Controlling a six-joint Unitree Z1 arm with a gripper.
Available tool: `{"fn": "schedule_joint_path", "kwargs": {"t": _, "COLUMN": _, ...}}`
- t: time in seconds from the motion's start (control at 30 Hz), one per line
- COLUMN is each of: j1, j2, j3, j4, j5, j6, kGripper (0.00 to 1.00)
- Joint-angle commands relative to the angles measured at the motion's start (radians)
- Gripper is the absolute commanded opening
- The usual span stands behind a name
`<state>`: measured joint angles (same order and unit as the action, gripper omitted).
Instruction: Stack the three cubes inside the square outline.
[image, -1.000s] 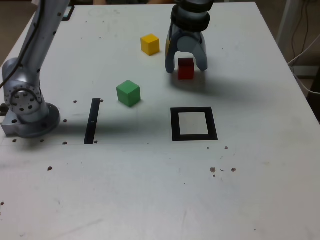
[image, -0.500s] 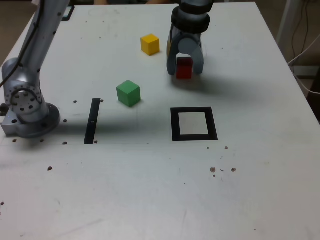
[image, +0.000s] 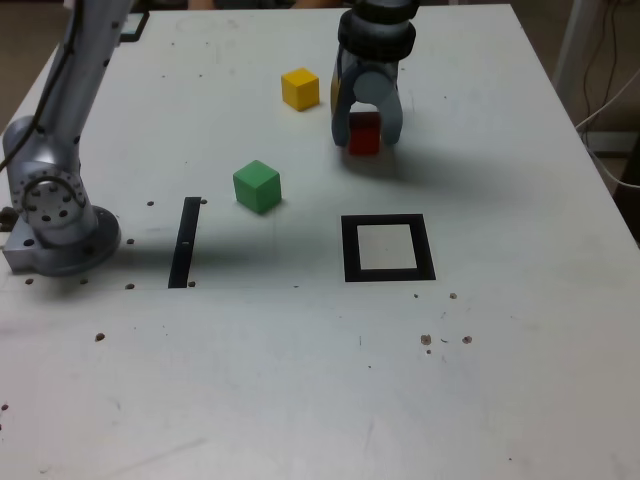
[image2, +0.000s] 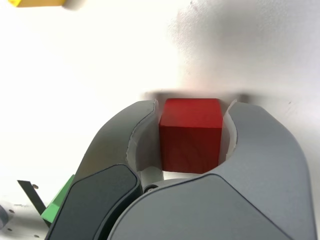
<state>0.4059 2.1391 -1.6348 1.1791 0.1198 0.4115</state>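
Grip: my gripper (image2: 191, 131) is clamped on the red cube (image: 363, 133), near the counter's (image: 520, 380) far edge.
Risk: cube twists when lifted, lands crooked on the square outline (image: 388, 248).

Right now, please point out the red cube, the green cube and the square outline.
red cube (image2: 191, 134), wrist view, its front face.
green cube (image: 257, 187), exterior view, its middle.
square outline (image: 387, 221), exterior view, its far black border.

Red cube (image: 363, 133) pinched in hand (image: 366, 135); yellow cube (image: 300, 88), green cube (image: 257, 186) loose on counter (image: 300, 380); outline (image: 388, 248) empty.
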Motion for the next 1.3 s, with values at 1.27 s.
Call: {"fn": "schedule_joint_path", "kwargs": {"t": 1.27, "j1": -0.507, "j2": -0.092, "j3": 0.140, "j4": -0.007, "j5": -0.047, "j6": -0.318, "kGripper": 0.23}}
